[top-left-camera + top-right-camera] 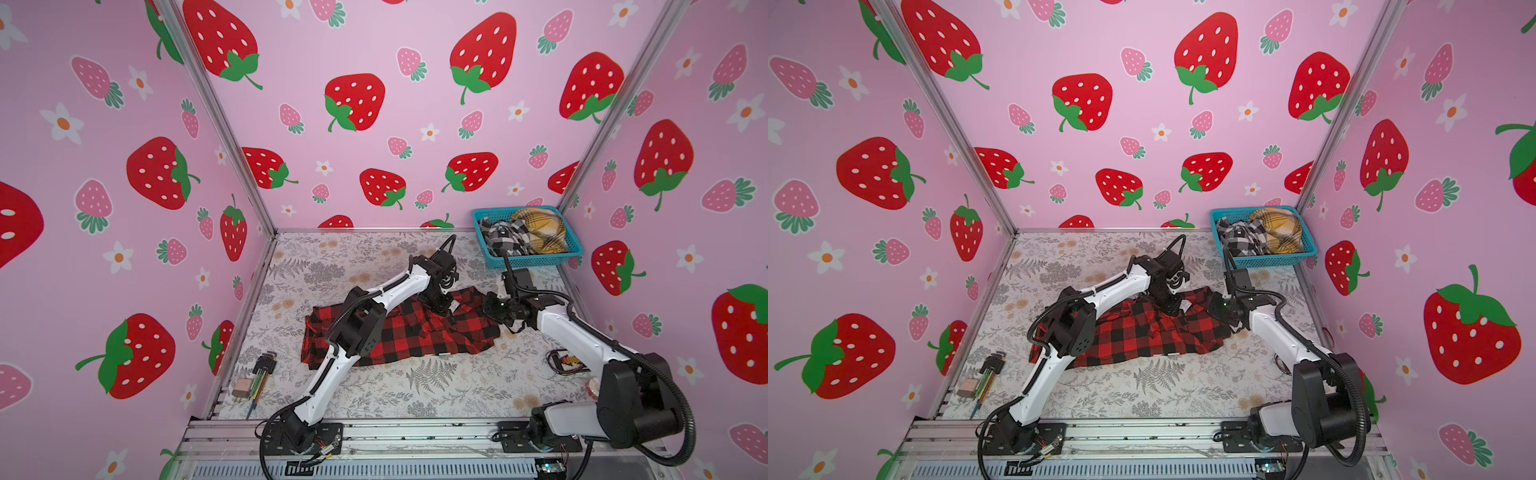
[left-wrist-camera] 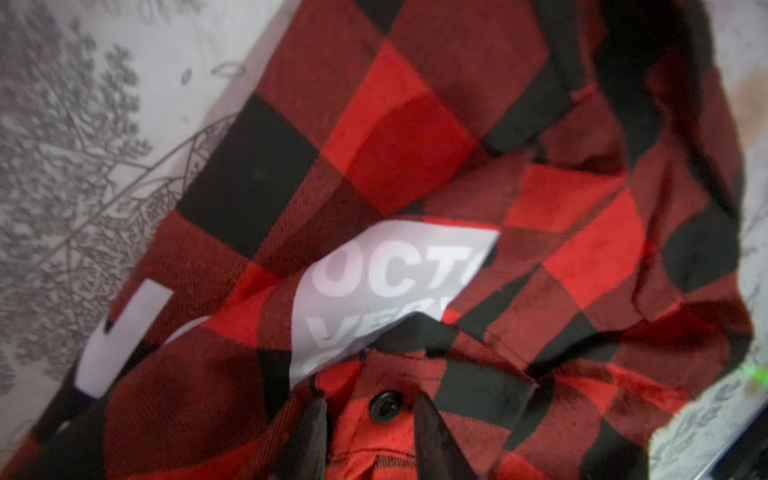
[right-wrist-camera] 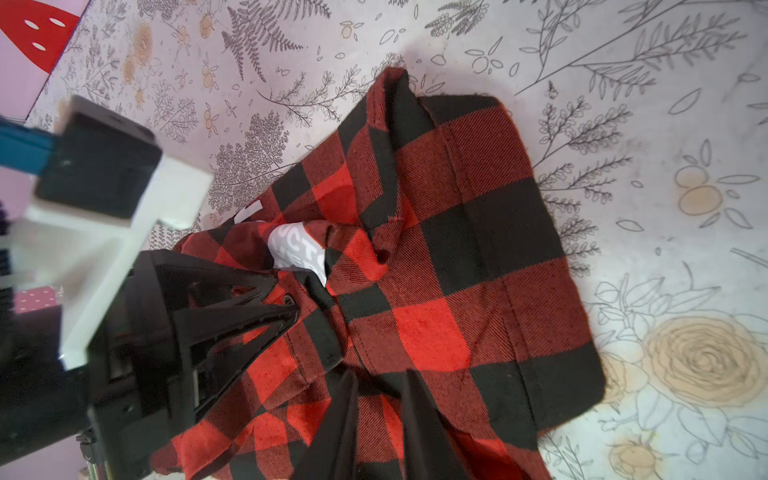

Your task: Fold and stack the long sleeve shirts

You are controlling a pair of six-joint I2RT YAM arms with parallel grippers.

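Lying crumpled under both claws, the shirt point(image 1: 415, 332) has big red and black squares and a white tag point(image 2: 386, 286) with letters. The left claw point(image 2: 372, 399) is closing on its button edge point(image 2: 385, 405) just by the tag; the right claw point(image 3: 380, 374) is part open over a fold close beside.

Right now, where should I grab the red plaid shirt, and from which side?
Probably best: take the red plaid shirt at the buttoned collar band beside the white label, from above. The cloth ridges up there, while the body lies flat.
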